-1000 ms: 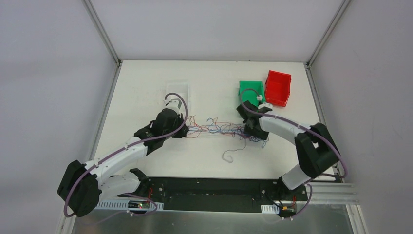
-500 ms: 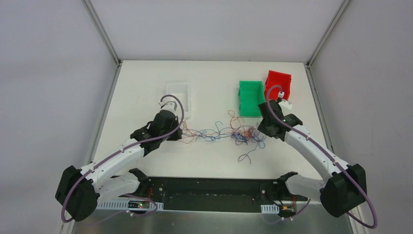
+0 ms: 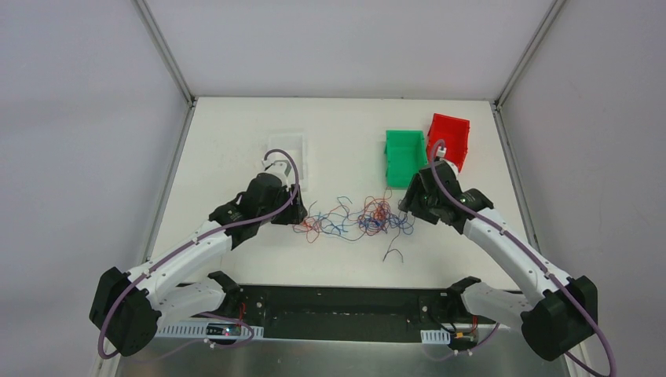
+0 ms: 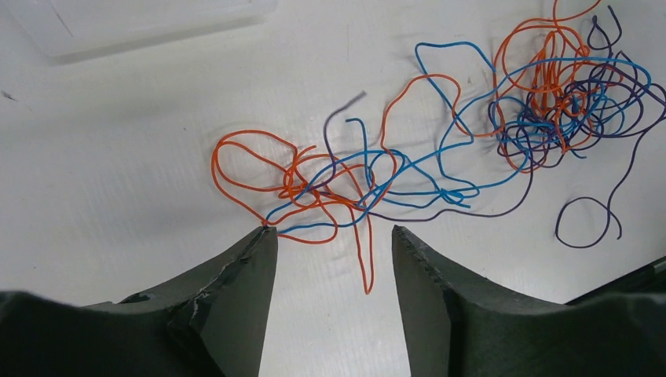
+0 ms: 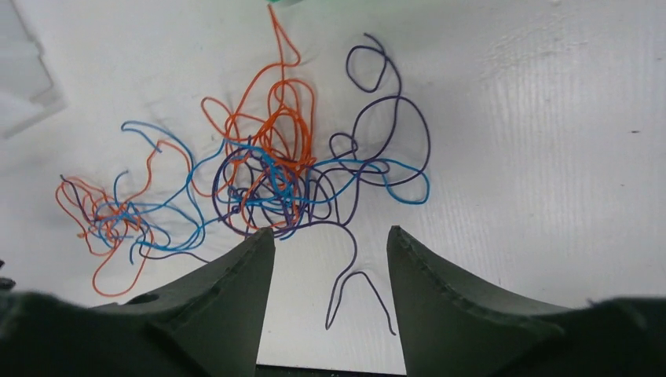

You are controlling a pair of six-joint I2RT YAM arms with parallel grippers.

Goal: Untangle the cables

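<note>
The cables [image 3: 355, 220] are thin red, blue and dark purple wires lying slack on the white table between the two arms. My left gripper [image 3: 292, 214] stands open at their left end. In the left wrist view an orange end [image 4: 367, 271] lies loose between the fingers of that gripper [image 4: 334, 229], with a looser knot [image 4: 330, 184] just ahead and a dense ball [image 4: 558, 110] further right. My right gripper [image 3: 408, 206] is open at the right end. In its wrist view a purple tail [image 5: 349, 283] lies in the gap of that gripper [image 5: 330, 230], just below the dense ball [image 5: 271, 177].
A green bin [image 3: 404, 157] and a red bin [image 3: 448, 140] stand behind the right gripper. A clear plastic tray [image 3: 287, 153] sits behind the left gripper and shows at the top left of the left wrist view [image 4: 141, 23]. Grey walls enclose the table.
My left gripper has opened and let go of the cables. The stretched line of wires has gone slack and bunched toward the middle. My right gripper has opened again and moved up.
</note>
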